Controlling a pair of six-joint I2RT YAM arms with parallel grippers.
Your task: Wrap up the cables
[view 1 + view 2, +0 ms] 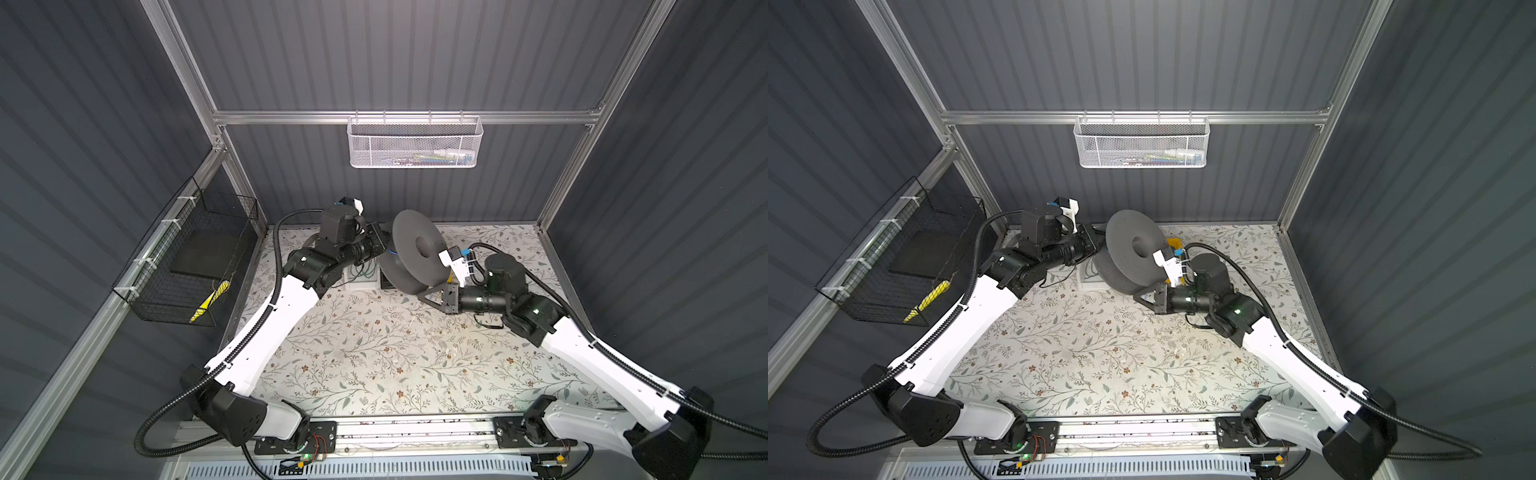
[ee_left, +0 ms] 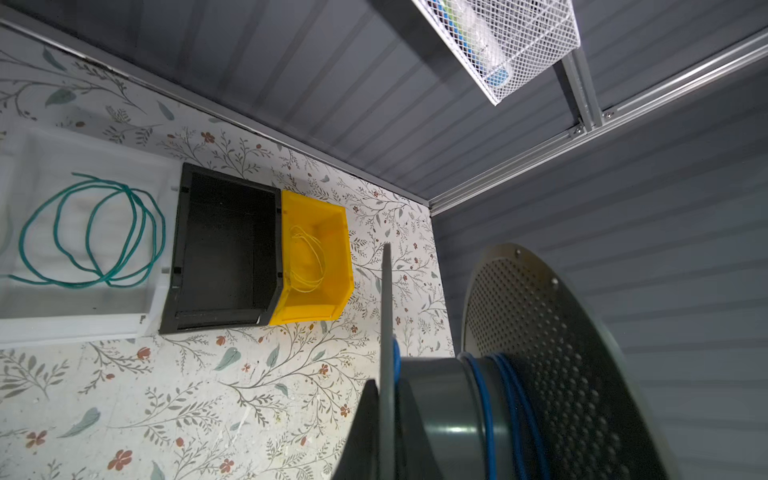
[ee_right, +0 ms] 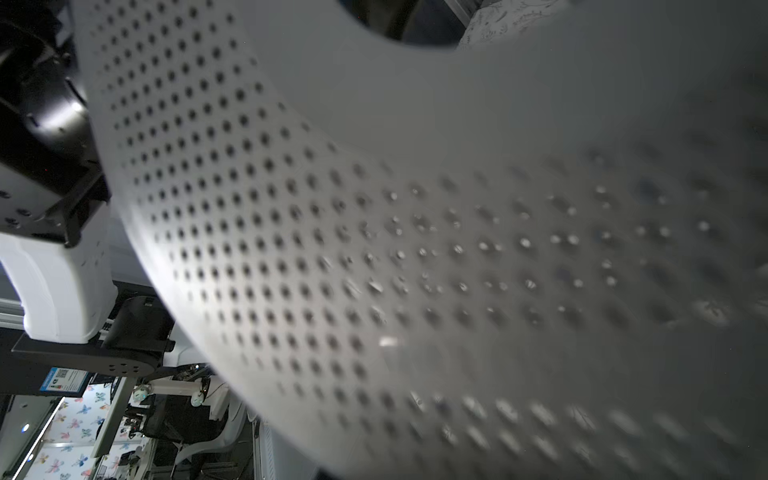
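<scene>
One spool (image 1: 415,249), grey: blue wire (image 2: 489,411) wound on hub. Your left gripper (image 1: 383,248) clamps its flange; your right gripper (image 1: 428,296) closed at rim, hold unclear.

The blue sticker (image 3: 62,380) seems printed, but nothing reads clearly.

Lab robot cell: alu frame (image 1: 291,117), grey panel walls (image 1: 374,54).

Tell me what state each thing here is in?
spool, tilted, pinched at its rim by the left gripper
blue wire, a few turns wound on the spool's hub
left gripper, shut on the spool
right gripper, shut, at the spool's rim
green wire, loose coil in the tray
black bin, empty
yellow bin, holds a thin pale coil
</scene>
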